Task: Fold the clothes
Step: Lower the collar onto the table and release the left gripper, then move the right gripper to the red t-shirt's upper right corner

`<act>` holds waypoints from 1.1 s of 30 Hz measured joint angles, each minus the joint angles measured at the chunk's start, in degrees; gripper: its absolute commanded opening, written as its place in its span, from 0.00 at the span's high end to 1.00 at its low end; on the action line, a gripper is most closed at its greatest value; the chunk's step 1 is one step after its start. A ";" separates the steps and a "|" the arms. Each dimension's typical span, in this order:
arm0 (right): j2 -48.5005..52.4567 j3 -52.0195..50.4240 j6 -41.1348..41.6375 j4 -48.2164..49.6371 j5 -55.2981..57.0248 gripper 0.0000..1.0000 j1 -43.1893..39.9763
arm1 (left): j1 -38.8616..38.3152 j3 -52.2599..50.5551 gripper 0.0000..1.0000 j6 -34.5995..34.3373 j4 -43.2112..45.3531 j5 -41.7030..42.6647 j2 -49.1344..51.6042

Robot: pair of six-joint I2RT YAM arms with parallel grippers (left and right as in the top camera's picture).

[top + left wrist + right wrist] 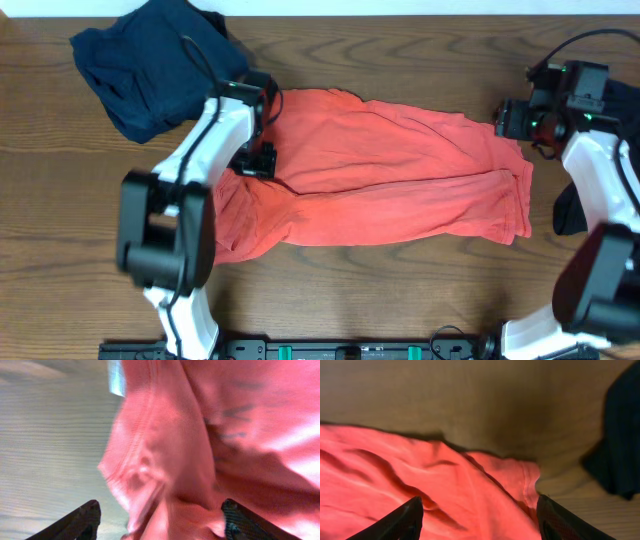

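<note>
The red-orange T-shirt lies folded into a long band across the middle of the table. My left gripper hangs over its left end with jaws open; in the left wrist view the bunched shirt edge sits between the wide-spread fingers of that gripper, unclamped. My right gripper is at the shirt's upper right corner, also open. The right wrist view shows that corner lying between the parted fingers of the right gripper. Faint dark lettering shows through the cloth.
A navy blue shirt lies crumpled at the back left of the wooden table, close to the left arm. A dark garment lies at the right edge, partly behind the right arm, and shows in the right wrist view as dark cloth.
</note>
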 measured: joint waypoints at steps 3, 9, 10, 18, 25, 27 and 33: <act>3.87 0.24 0.00 -0.55 -0.46 0.32 -0.87 | 0.00 0.00 0.05 0.15 0.02 -0.09 -6.99; 5.62 0.26 0.04 0.70 -0.68 0.35 -4.55 | 0.00 0.00 0.04 0.04 1.81 -0.17 -16.11; 5.73 0.33 0.04 1.20 -0.79 0.36 -5.35 | 0.00 0.00 0.04 0.04 2.12 -0.17 -16.98; 11.91 0.94 1.27 2.73 -4.15 0.58 -8.26 | 0.00 0.00 0.03 0.04 3.04 -0.17 -18.69; 14.40 1.14 3.15 6.12 -7.04 0.58 -8.31 | 0.00 0.00 0.03 0.04 3.06 -0.17 -18.69; 14.84 1.14 3.45 7.21 -7.52 0.58 -8.31 | 0.00 0.00 0.03 0.04 3.06 -0.17 -18.69; 15.50 1.14 4.02 9.11 -8.92 0.91 -8.31 | 0.00 0.00 0.03 0.04 3.06 -0.17 -18.69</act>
